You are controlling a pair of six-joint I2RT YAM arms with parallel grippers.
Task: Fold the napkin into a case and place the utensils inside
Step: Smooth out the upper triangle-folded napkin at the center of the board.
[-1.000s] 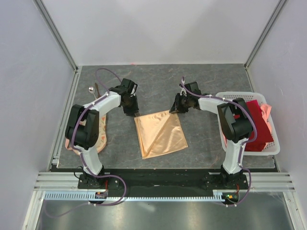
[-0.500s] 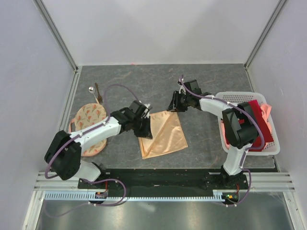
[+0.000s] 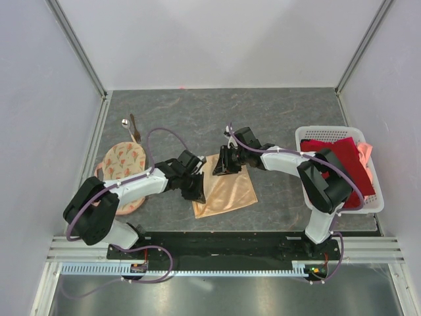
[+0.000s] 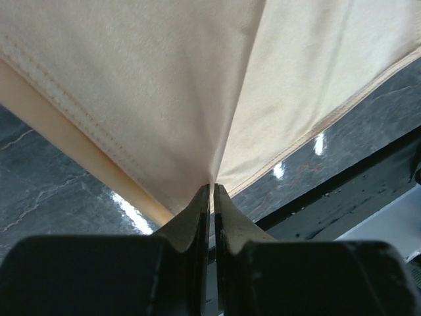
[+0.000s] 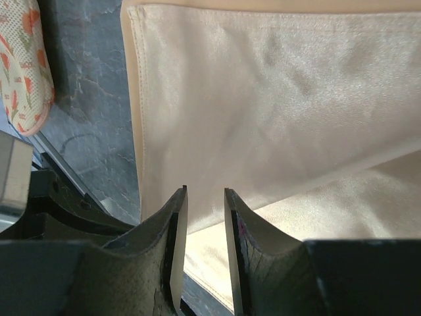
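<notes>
The left gripper [image 4: 212, 189] is almost shut, pinching a raised ridge of the peach-orange napkin [image 4: 151, 85] between its tips, and the cloth fans out ahead of it over the dark surface [image 4: 39, 178]. The right gripper [image 5: 202, 197] hangs partly open over the middle of the napkin, with cloth spread just ahead of its fingers; I cannot tell whether it grips anything. The spoon [image 3: 125, 122] and brown stick [image 3: 134, 125] lie well beyond the left gripper, past the round printed cloth [image 3: 122, 164].

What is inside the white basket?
A dark red cloth fills the basket, with a pink bit peeking out beside it. Anything beneath the cloth is hidden.
</notes>
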